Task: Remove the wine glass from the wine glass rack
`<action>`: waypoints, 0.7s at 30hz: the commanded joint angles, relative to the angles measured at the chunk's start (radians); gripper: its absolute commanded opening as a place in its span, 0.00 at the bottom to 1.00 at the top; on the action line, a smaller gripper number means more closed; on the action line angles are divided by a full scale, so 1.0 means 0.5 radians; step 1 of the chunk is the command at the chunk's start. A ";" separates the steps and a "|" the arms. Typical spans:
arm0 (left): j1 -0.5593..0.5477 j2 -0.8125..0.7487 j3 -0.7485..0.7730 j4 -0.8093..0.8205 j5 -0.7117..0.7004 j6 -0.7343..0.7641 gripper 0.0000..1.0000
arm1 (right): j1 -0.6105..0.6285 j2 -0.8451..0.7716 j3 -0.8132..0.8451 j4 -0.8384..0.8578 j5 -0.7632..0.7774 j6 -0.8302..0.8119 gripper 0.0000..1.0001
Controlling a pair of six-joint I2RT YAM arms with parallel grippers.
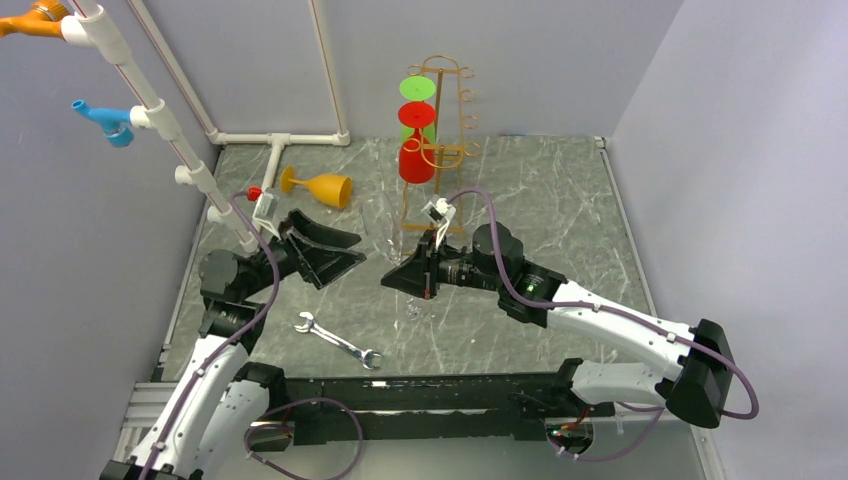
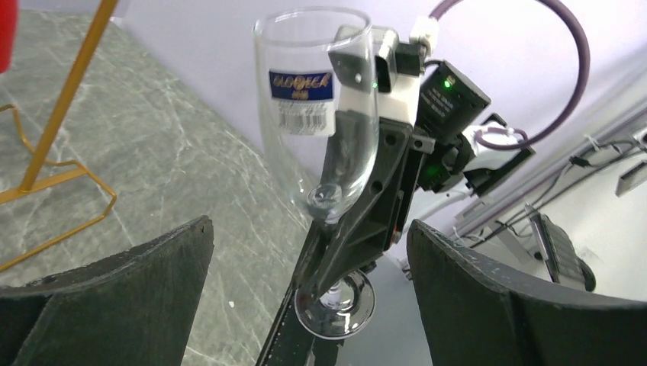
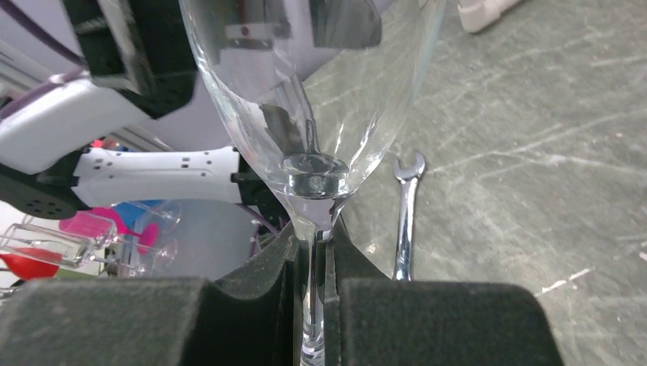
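Right gripper (image 3: 313, 255) is pinched narrow on the stem of the clear wine glass (image 3: 313, 91), just below the bowl. Left gripper (image 1: 338, 251) is spread wide, holds nothing and faces the glass. The glass is off the wine glass rack (image 1: 437, 150), apparently well in front of it; the top view barely resolves it. A wrench (image 1: 338, 341) lies on the table (image 1: 560, 200).

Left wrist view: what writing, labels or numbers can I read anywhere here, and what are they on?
Blue label on the clear wine glass: gold brand lettering, too blurred to read.
White barcode sticker below it: print too small.
Small white print on the black camera box of the other gripper: also too small.
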 commanded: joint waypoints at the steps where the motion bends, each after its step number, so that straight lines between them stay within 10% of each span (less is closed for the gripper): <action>1: -0.023 0.025 -0.086 0.753 0.155 -0.265 1.00 | 0.009 -0.050 0.034 0.378 -0.104 0.045 0.00; 10: -0.119 0.200 -0.133 1.250 0.112 -0.449 1.00 | 0.009 -0.006 0.044 0.441 -0.236 0.039 0.00; 21: -0.142 0.132 0.215 0.269 0.208 0.059 0.94 | 0.046 -0.042 0.105 0.098 -0.448 -0.234 0.00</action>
